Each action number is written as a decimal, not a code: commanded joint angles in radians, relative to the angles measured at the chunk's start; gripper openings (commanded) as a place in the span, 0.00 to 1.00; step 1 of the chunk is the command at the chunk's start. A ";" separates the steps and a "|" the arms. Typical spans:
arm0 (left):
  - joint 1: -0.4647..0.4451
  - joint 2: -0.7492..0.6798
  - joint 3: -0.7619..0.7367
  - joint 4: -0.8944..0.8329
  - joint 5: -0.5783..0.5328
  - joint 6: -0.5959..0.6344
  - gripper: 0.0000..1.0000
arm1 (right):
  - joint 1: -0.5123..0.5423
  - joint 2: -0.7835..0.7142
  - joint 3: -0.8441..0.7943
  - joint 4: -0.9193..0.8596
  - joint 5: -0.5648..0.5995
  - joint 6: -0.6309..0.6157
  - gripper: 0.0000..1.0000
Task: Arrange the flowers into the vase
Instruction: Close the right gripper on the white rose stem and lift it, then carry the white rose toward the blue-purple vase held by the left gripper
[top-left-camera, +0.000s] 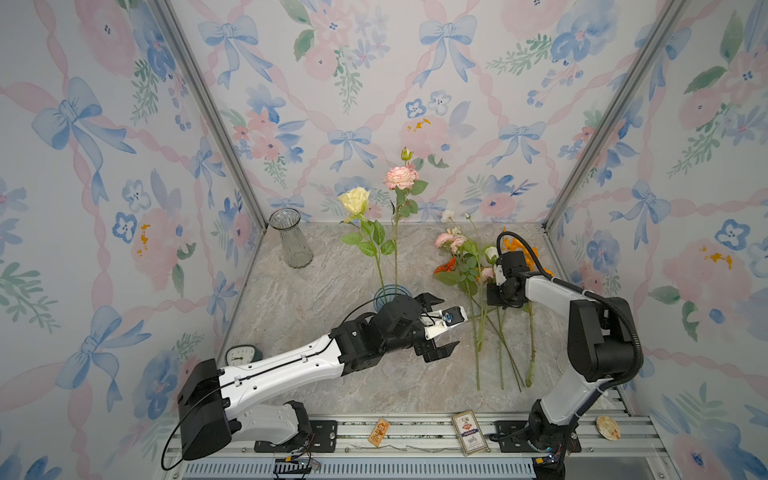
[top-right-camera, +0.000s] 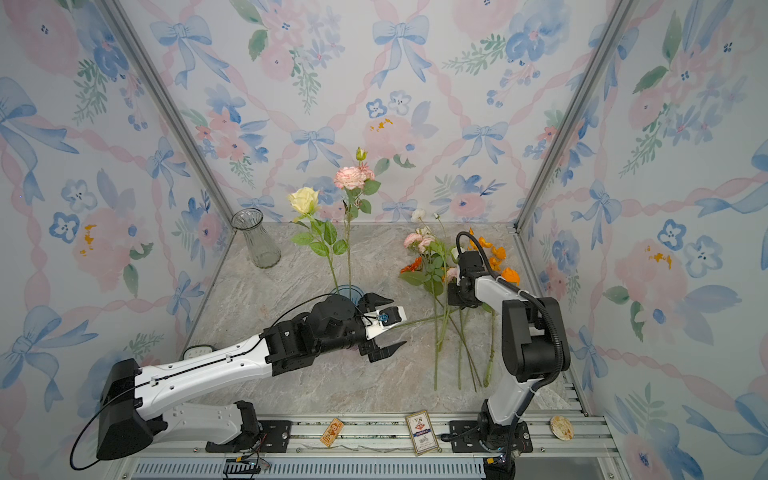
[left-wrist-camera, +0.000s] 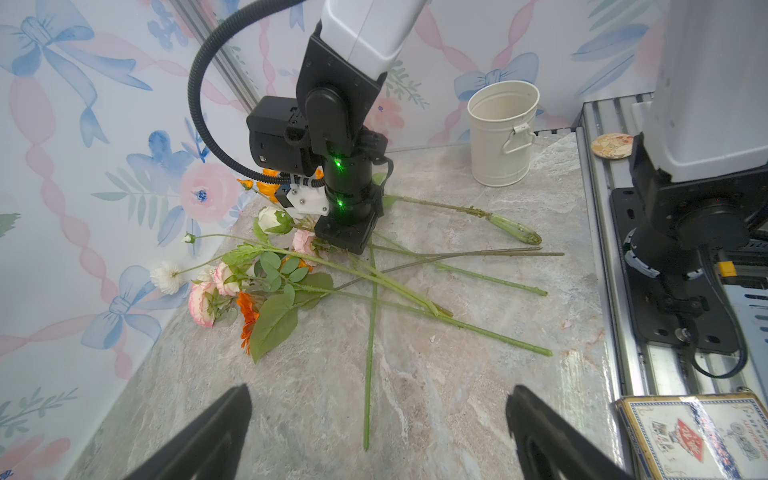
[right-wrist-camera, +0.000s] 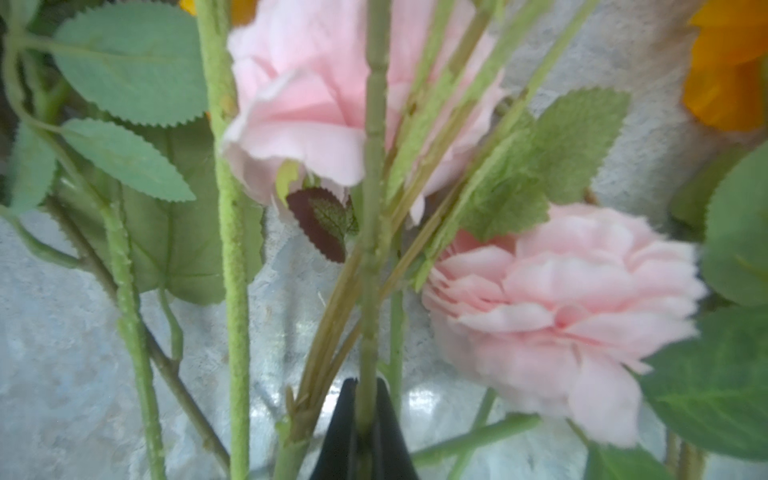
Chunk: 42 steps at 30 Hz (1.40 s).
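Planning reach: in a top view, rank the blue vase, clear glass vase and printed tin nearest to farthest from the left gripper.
1. Blue vase, just behind the left gripper.
2. Printed tin, on the front rail.
3. Clear glass vase, back left corner.

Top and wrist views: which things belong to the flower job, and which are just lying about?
Job: blue vase holding cream rose and pink rose; loose flowers; right gripper shut on a green stem; open left gripper.
Lying about: clear glass vase, clock, tin, round disc, white pail.
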 joint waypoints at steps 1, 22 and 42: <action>0.000 -0.008 -0.010 0.013 -0.001 0.014 0.98 | -0.001 -0.095 -0.020 -0.001 -0.021 -0.004 0.00; 0.154 -0.210 -0.030 -0.012 0.160 0.088 0.98 | 0.019 -0.641 -0.081 0.216 -0.215 0.229 0.00; 0.421 -0.300 -0.024 -0.012 0.429 0.068 0.98 | 0.459 -0.681 -0.024 0.929 0.017 0.373 0.00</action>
